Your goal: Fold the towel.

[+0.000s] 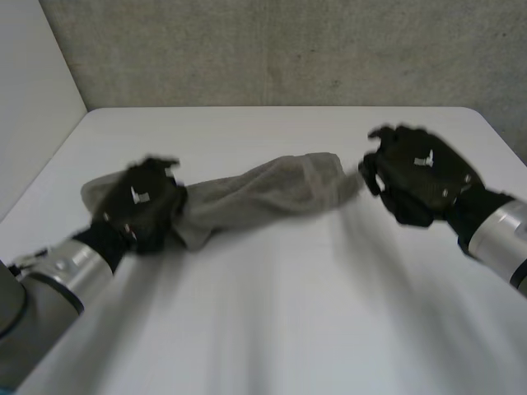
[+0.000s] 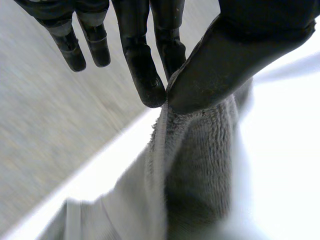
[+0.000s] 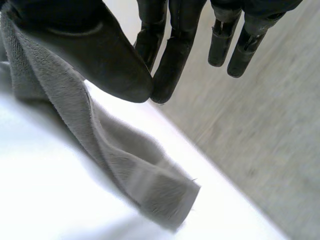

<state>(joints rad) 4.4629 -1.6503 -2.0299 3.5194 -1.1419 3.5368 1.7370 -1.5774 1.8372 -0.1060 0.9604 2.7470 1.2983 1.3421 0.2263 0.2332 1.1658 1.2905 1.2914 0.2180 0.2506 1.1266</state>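
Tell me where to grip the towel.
Grip the towel at its short end edges, coming in from beyond each end: it is roped lengthwise, so only the ends offer a thin hem. The left hand pinches one such edge; the right hand is empty.

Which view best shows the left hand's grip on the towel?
Left wrist view: the left hand pinches the towel between thumb and finger. Head view shows the hand's back over the towel's end; right wrist view, the towel's other end.

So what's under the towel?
Bare white table shows beneath the towel end held up by the left hand. Whatever lies under its bunched middle is covered.
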